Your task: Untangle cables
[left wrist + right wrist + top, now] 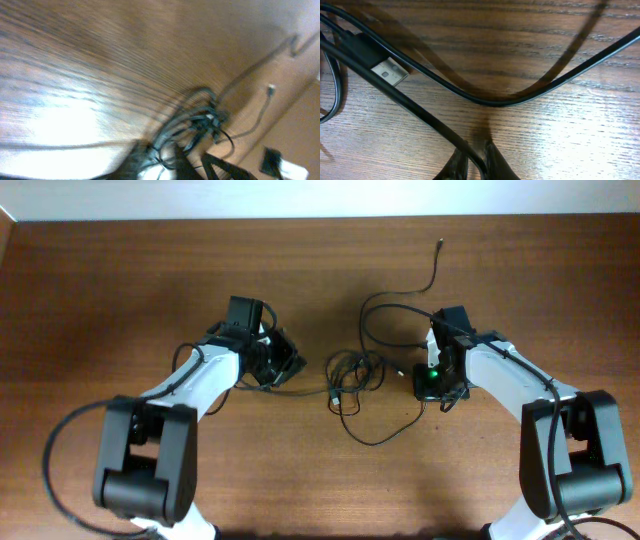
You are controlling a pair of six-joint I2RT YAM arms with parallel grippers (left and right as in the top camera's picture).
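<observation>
The tangled cables [352, 375] lie mid-frame on the wooden table [120, 270], where the right gripper [474, 162], at the bottom edge of its wrist view, pinches one strand below a silver USB plug [390, 73], while blur hides whether the left gripper [292, 366] is spread or pressed together.

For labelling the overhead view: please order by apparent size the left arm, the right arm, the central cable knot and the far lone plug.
1. The left arm and the right arm: alike, so unranked.
2. The cable knot.
3. The plug, smallest.
</observation>
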